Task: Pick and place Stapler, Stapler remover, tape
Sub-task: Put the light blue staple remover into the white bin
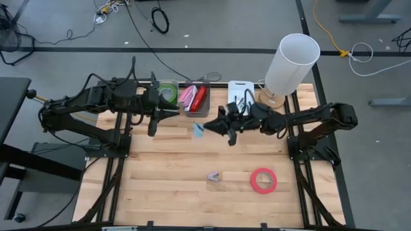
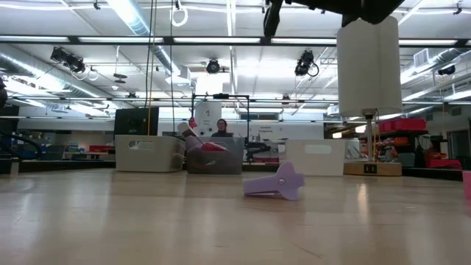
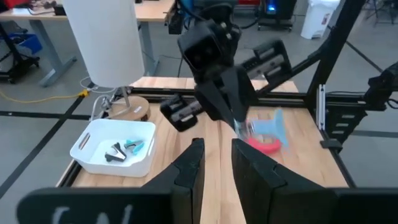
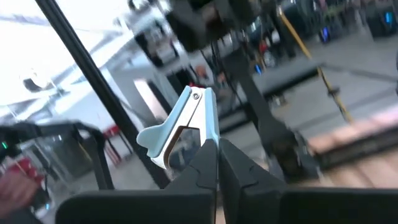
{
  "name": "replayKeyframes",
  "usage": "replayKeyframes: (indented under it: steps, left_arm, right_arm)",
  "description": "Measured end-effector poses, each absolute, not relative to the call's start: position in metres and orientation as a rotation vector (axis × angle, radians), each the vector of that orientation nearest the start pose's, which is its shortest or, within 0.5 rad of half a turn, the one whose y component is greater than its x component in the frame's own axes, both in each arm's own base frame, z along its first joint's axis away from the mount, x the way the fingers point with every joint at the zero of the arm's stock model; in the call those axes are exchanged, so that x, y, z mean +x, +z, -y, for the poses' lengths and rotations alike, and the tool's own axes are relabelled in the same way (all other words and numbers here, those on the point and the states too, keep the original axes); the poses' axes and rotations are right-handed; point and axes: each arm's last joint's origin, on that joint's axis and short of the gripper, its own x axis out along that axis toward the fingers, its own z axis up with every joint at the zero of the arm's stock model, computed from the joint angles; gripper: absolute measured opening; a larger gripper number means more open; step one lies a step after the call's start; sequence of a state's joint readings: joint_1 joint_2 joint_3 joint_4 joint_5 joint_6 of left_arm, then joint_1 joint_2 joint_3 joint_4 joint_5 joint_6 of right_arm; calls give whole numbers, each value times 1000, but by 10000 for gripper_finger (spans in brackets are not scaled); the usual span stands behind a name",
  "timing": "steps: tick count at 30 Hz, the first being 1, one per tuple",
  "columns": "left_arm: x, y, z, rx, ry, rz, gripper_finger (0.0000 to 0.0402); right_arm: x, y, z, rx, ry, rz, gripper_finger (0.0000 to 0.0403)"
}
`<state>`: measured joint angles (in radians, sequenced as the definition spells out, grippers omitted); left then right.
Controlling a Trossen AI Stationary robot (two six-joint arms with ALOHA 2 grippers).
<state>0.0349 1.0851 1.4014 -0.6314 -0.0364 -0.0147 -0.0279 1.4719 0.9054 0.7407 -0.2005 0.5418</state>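
My right gripper (image 1: pixel 207 127) hangs above the table's far middle, shut on a light-blue staple remover (image 4: pixel 180 124). My left gripper (image 3: pixel 219 171) is held high at the far left beside a bin holding a green tape roll (image 1: pixel 168 93). It is open, with nothing between its fingers. A purple staple remover (image 1: pixel 214 176) lies on its side on the table near the front. To its right a red tape roll (image 1: pixel 263 180) lies flat. Red and pink staplers (image 1: pixel 196 97) rest in a grey bin. My right gripper pinches the light-blue staple remover between its two fingertips at the end away from the rivet (image 4: pixel 208 138). The fingers come about level from the table's right. The remover (image 3: pixel 268 127) sticks out beyond the tips, lifted clear of the table.
A white bin (image 3: pixel 115 146) with small staple removers stands at the far right, next to a tall white lamp (image 1: pixel 292 61) on a wooden base. The three bins line the far edge. Bare wood lies in the table's middle and near left.
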Motion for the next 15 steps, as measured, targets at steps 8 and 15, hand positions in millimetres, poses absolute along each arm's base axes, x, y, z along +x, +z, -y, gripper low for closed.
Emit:
replayKeyframes:
  steps: [8,15]
  left_arm:
    - [209,443,-8,-28,75,-266,83]
    - [232,432,-9,-84,84,-306,83]
  right_arm:
    - [323,318,14,487,224,295,2]
    - [320,325,18,468,218,380,2]
